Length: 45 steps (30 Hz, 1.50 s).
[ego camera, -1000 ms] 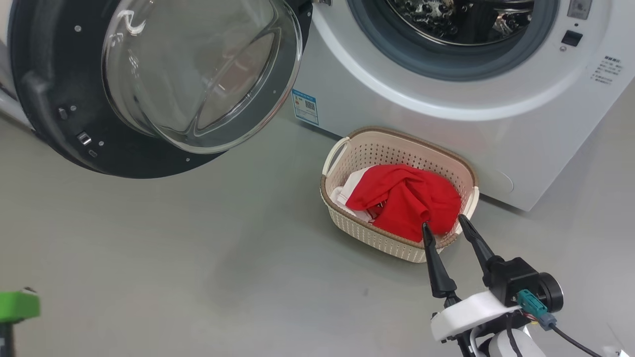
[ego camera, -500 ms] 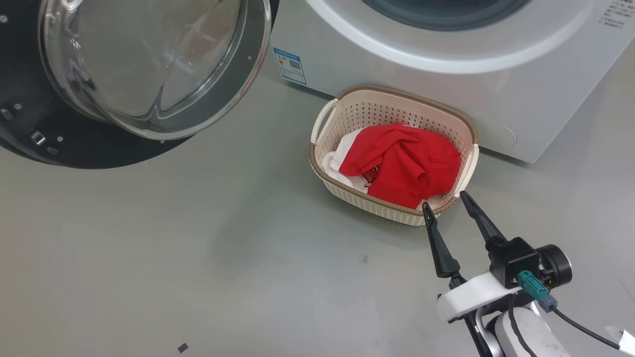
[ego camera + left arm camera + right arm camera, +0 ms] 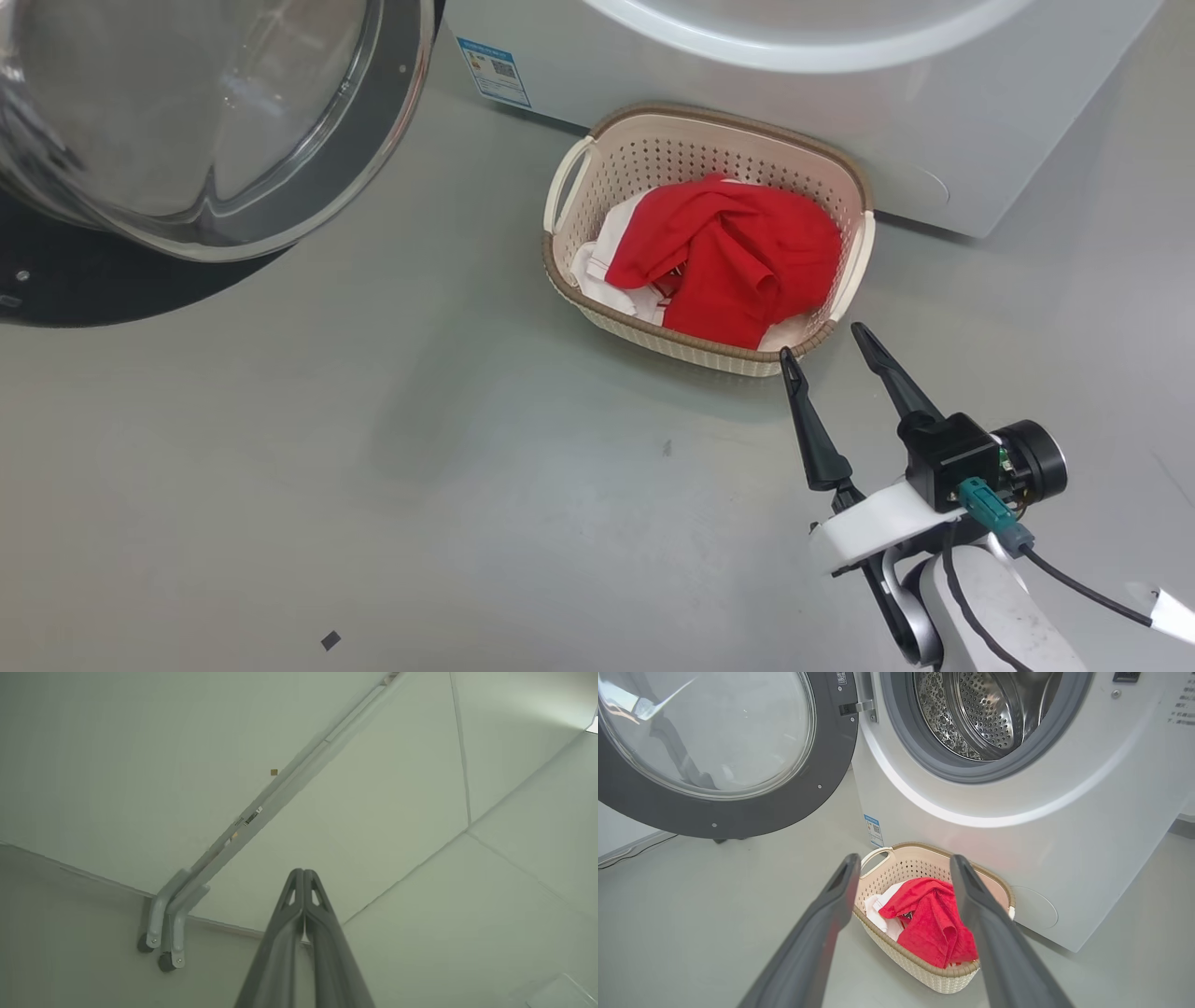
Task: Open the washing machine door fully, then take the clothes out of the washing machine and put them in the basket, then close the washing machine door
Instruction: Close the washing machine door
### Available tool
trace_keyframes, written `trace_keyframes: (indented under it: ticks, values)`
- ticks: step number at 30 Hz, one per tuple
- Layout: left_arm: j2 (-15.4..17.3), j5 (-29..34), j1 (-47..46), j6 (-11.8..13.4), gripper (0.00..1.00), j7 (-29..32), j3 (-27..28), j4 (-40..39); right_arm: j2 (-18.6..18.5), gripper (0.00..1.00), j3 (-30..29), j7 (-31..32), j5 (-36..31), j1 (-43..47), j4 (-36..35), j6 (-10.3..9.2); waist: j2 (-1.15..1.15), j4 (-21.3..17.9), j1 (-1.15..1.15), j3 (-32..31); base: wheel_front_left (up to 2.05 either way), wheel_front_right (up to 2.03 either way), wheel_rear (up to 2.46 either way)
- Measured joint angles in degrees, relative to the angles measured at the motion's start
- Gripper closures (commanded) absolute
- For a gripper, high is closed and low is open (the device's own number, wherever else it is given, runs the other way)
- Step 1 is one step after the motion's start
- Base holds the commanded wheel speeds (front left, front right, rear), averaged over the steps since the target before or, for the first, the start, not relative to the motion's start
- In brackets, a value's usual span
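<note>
The right pincer (image 3: pixel 822 340) stands open. Its two long dark fingers are spread wide with nothing between them, and their tips hover just beside the near right corner of the basket (image 3: pixel 709 114), outside its brown rim. The left pincer (image 3: pixel 299 872) is closed, fingers pressed together on nothing. It points at pale flat surfaces and a grey tubular frame (image 3: pixel 163 933) on two small wheels, and I cannot tell where it is relative to the basket.

The basket sits on the grey floor (image 3: pixel 373 467). Inside it lie the clothes (image 3: pixel 738 252): a crumpled red garment on top, with white fabric (image 3: pixel 607 271) beneath it toward the basket's left end. Close behind the basket rises the white front of the washing machine (image 3: pixel 653 84), with its blue sticker (image 3: pixel 493 70) behind and to the left of the basket. The washing machine door (image 3: pixel 187 112) hangs open well to the left of the basket, clear glass bowl bulging outward. Above and behind the basket, the perforated steel drum (image 3: pixel 985 714) shows inside the grey seal.
</note>
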Motion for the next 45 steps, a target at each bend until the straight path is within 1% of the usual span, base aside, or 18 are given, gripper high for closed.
trace_keyframes:
  ticks: [3,5,7,10,13,15,19,24,25,32,34,42,45]
  values:
    - [0.5,-5.1,-4.1,0.1,1.0,4.8,2.2,4.8,0.0,0.0,0.2,0.0,-0.2,-0.5,0.0,-0.11,0.0,-0.8,0.0,0.7,0.0,0.0,0.0]
    - [1.5,-7.0,-5.5,1.2,1.0,8.1,3.0,7.5,0.0,0.0,0.4,0.0,-0.3,-0.8,0.1,-0.12,0.0,-1.4,0.0,1.2,0.0,0.0,0.0]
    - [2.9,-7.1,-5.8,2.4,1.0,10.8,2.8,9.8,0.1,0.0,0.5,0.0,-0.4,-1.2,0.2,-0.13,0.0,-2.0,0.0,1.6,0.0,0.0,0.0]
    - [4.4,-7.4,-7.1,5.3,1.0,13.0,3.9,13.3,0.2,0.0,0.7,0.0,-0.6,-1.7,0.3,-0.14,0.0,-2.8,0.0,2.4,0.0,0.0,0.0]
    - [5.2,-9.0,-9.2,6.7,1.0,15.6,4.1,15.5,0.3,0.0,0.9,0.0,-0.6,-2.1,0.5,-0.24,0.0,-3.6,0.0,3.0,0.0,0.0,0.0]
    - [5.6,-9.2,-10.3,7.4,1.0,17.5,3.8,16.6,0.4,0.0,0.9,0.0,-0.6,-2.5,0.5,-0.57,0.0,-4.2,0.0,3.4,0.0,0.0,0.0]
    - [6.3,-9.6,-11.8,8.4,1.0,20.1,3.3,18.9,0.5,0.0,1.0,0.0,-0.6,-2.9,0.8,-0.59,0.0,-5.3,0.0,4.0,0.0,0.0,0.0]
    - [6.4,-10.1,-13.7,9.4,1.0,22.6,2.5,21.5,0.5,0.0,0.7,-0.1,-0.6,-3.0,1.1,-0.75,0.0,-6.3,0.0,4.5,0.0,0.0,0.0]
    - [6.4,-10.2,-14.3,9.7,1.0,23.0,2.5,22.0,0.5,0.0,0.6,-0.1,-0.6,-3.0,1.2,-1.15,0.0,-6.4,0.0,4.6,0.0,0.0,0.0]
    - [6.3,-10.8,-16.5,10.2,1.0,26.2,1.3,24.6,0.6,0.0,0.6,-0.4,-0.6,-3.6,1.5,-1.14,0.0,-6.7,0.0,4.6,0.0,0.0,0.0]
    - [6.3,-12.1,-17.2,10.2,1.0,27.8,1.4,25.0,0.6,0.0,0.6,-0.4,-0.6,-3.7,1.5,-1.14,0.0,-6.8,0.0,4.6,0.0,0.0,0.0]
    - [6.1,-12.3,-17.7,8.7,1.0,33.2,-1.6,26.8,0.7,0.0,0.6,-0.5,-0.6,-3.8,2.0,-1.23,0.0,-6.9,0.0,4.4,0.0,0.0,0.0]
    - [6.2,-12.1,-17.7,8.1,1.0,34.3,-2.1,27.1,0.8,0.0,0.6,-0.5,-0.6,-3.8,2.2,-1.66,0.0,-6.9,0.0,4.2,0.0,0.0,0.0]
